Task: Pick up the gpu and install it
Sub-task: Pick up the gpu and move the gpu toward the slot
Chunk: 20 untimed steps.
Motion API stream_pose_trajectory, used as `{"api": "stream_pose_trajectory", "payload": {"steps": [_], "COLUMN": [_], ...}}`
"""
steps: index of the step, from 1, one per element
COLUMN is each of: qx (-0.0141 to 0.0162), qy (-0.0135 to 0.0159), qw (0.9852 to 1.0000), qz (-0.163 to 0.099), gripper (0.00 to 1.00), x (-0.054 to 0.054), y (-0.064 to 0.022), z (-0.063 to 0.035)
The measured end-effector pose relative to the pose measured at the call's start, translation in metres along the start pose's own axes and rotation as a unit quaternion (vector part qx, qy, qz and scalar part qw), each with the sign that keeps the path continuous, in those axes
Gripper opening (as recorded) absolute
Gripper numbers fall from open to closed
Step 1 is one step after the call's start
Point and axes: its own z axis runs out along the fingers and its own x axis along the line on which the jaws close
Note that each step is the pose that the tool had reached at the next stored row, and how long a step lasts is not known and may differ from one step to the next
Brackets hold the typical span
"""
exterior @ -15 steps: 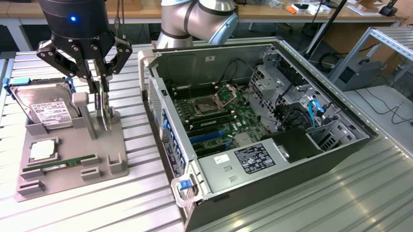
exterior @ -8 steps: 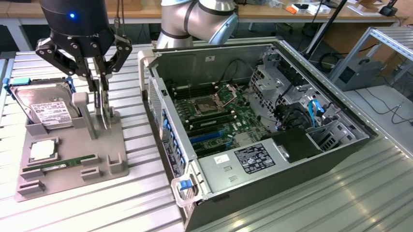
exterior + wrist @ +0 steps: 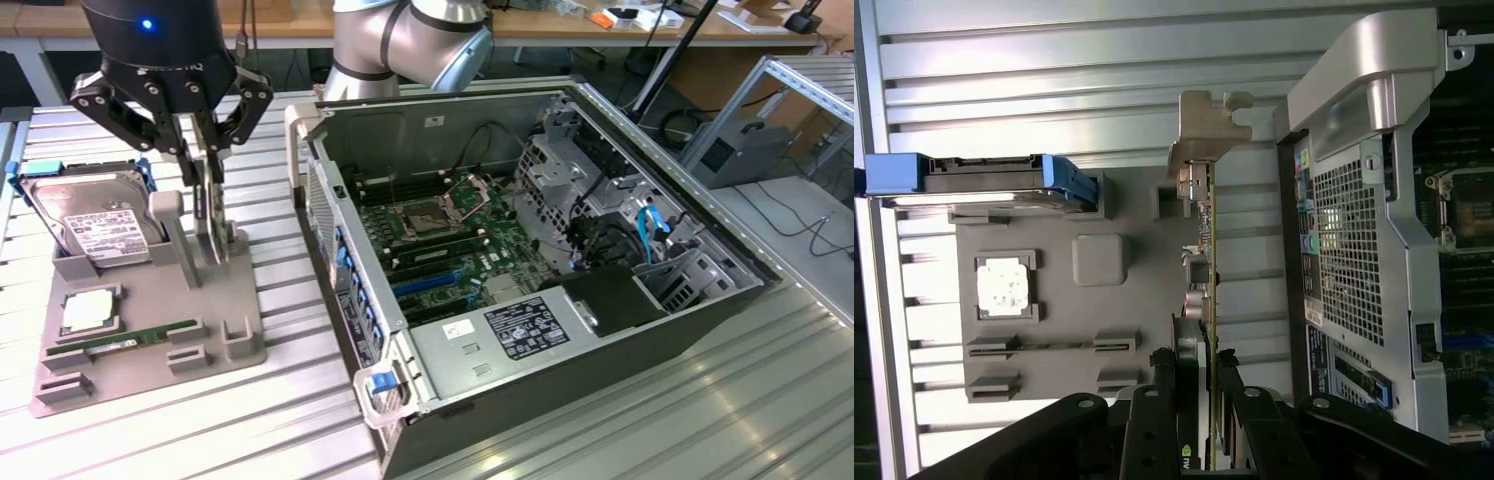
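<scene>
1 slatted bench (image 3: 747, 400) carries 1 open computer case (image 3: 441, 115) mid-frame and 1 grey tray (image 3: 147, 295) on the exterior view's left. The tray holds 1 hard drive (image 3: 94, 225) with an unreadable white label, 1 processor (image 3: 87, 312), 1 memory stick (image 3: 127, 340) and 1 gpu (image 3: 1206, 230). The gpu is thin and tan-brown with a silver bracket, and stands on edge. The gripper (image 3: 1206, 358) jaws straddle it; I cannot tell whether they clamp it.

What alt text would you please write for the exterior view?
A robot's black tool reaches down at a thin dark expansion card standing upright in a grey holder tray, beside a silver, white-labelled hard drive. On the exterior view's right, a black computer case lies open, its green motherboard exposed.
</scene>
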Motion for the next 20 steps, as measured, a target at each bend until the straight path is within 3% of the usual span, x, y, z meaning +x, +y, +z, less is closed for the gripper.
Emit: {"api": "stream_pose_trajectory", "payload": {"steps": [20], "qx": [0.0000], "qy": [0.0000], "qw": [1.0000], "qz": [0.000], "gripper": [0.27], "x": [-0.0002], "y": [0.0004], "z": [-0.0097]}}
